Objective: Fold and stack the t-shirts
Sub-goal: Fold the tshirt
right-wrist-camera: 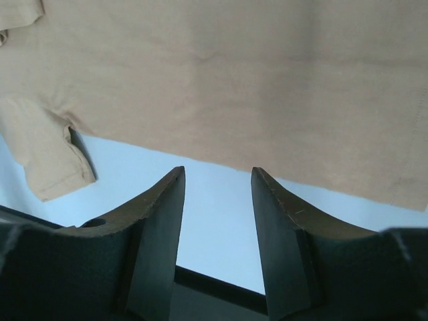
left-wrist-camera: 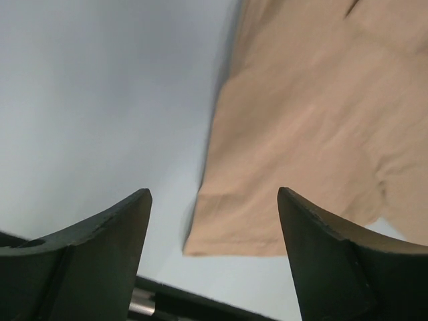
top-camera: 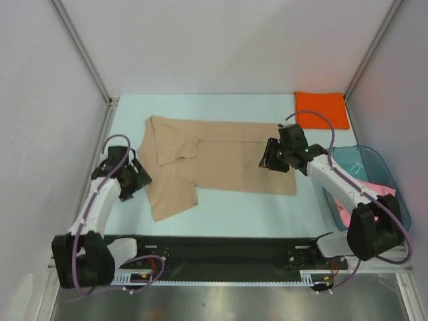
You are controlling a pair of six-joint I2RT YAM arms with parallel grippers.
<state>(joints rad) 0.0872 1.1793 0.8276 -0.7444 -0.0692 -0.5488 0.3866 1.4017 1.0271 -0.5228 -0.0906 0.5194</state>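
At the near edge of the table (top-camera: 227, 217), the left gripper (top-camera: 134, 177) sits just off the left side of the tan t-shirt (top-camera: 221, 164). Its jaws are spread wide with nothing between them. In its wrist view the left gripper (left-wrist-camera: 214, 194) frames a lower corner of the tan t-shirt (left-wrist-camera: 314, 127) below, with bare table to the left and the right finger overlapping the cloth.

The right gripper (top-camera: 273, 159) is above the right end of the same shirt. Its jaws are parted and hold nothing. In its wrist view the right gripper (right-wrist-camera: 217, 172) shows table between its fingers, and the straight edge of the tan t-shirt (right-wrist-camera: 234, 80) runs just beyond the tips, untouched.

The tan t-shirt lies spread flat across the middle of the table, with its left part rumpled and partly folded over.

To the right, a pink t-shirt (top-camera: 382, 190) lies inside a translucent teal tub (top-camera: 374, 155).

A folded orange t-shirt (top-camera: 321, 109) lies in the far right corner.
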